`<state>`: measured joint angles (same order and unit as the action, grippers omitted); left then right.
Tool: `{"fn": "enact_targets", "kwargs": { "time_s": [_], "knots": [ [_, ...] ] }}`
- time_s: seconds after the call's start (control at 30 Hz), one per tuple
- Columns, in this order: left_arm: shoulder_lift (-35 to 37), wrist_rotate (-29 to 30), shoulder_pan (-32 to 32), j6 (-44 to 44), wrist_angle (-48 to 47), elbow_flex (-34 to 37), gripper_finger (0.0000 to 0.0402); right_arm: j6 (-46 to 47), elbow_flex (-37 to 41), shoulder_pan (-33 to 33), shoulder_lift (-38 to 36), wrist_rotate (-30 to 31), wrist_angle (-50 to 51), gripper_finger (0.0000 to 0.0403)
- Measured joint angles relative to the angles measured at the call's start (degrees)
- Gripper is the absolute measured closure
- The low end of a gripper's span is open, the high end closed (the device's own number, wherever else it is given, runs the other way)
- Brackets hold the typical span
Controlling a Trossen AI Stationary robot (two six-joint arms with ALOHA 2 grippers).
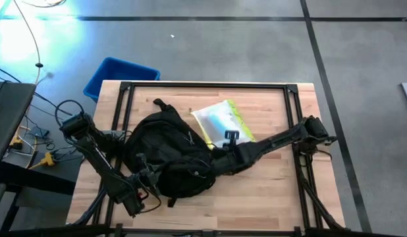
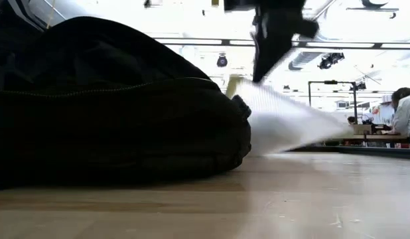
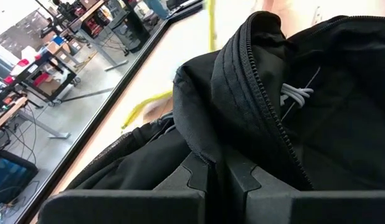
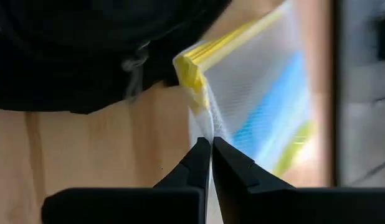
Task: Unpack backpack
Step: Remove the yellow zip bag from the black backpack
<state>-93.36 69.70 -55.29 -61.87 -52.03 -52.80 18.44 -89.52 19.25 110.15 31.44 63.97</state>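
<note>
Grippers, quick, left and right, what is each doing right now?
Left gripper: shut on the backpack fabric.
Right gripper: shut on the clear pouch edge.

1. I'm working in a lab: grey taped floor [image 1: 243,46], loose cables [image 1: 19,131].
2. Across the room, ceiling light strips [image 2: 338,45], equipment carts [image 3: 49,68], a person [image 2: 405,113] at benches.

I see the wood table [image 1: 269,191]; backpack [image 1: 165,153] lying on it, clear pouch [image 1: 220,120] touching the backpack.
</note>
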Motion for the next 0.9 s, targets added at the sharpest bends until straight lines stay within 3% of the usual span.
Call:
{"fn": "enact_targets", "kwargs": {
  "time_s": [0.17,0.33,0.43,0.63,0.9],
  "knots": [
    [0.0,0.0,0.0,0.0,0.2,0.0,0.0402,3.2,11.4,-3.5,0.0,0.1,-7.1,0.0403],
    [0.0,0.2,0.2,0.2,0.2,0.0,0.0402,13.2,18.6,-10.6,0.1,-0.3,2.2,0.0403],
    [0.0,0.4,0.2,0.9,0.6,0.0,0.0402,19.8,20.9,-13.9,0.1,-4.2,8.1,0.0403],
    [0.0,0.4,0.2,0.9,1.1,0.0,0.0402,25.6,21.0,-14.5,0.1,-13.0,13.7,0.0403],
    [0.0,0.2,0.2,1.0,1.7,0.0,0.0402,26.6,11.5,-11.2,0.1,-9.2,24.4,0.0402]
  ]
}}
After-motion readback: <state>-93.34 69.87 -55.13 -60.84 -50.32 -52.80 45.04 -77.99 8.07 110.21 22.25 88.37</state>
